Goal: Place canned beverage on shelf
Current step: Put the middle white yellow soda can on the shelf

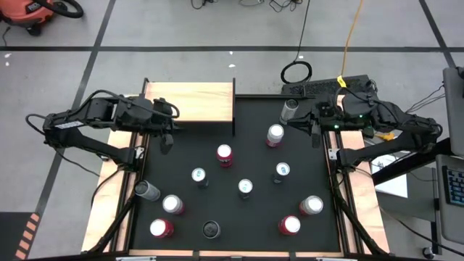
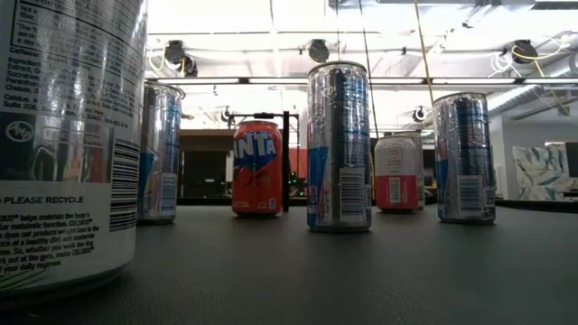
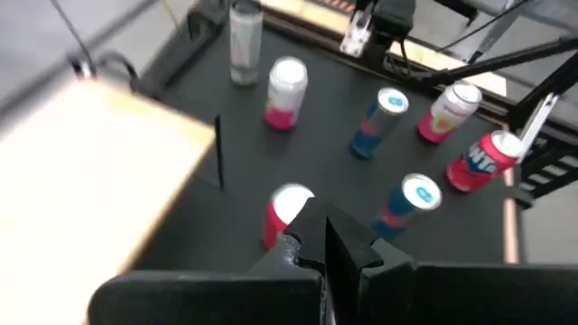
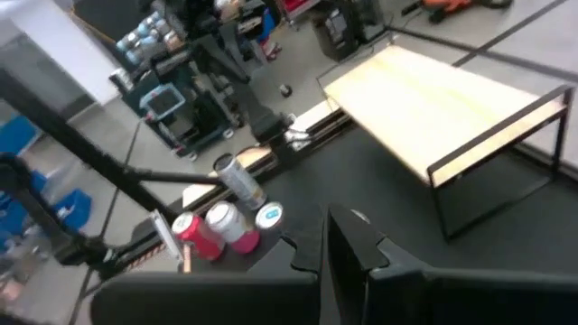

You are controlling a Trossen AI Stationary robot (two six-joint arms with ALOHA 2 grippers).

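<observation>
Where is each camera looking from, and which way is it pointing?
High view: above the table, looking straight down; both arms show, left gripper by the shelf, right gripper at the far right.
Low view: at tabletop height, looking level across the cans; no arm shows.
Left wrist view: on the left arm, facing the cans past its shut fingers.
Right wrist view: on the right arm, facing the shelf past its shut fingers.
Shared: both wrist views show the shelf.

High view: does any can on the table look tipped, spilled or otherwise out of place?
Nothing clearly stands out. The cans stand scattered on the black mat, no spill shows, and the shelf is bare. The tall silver can looks slanted from above, yet the left wrist view shows it upright.
</observation>
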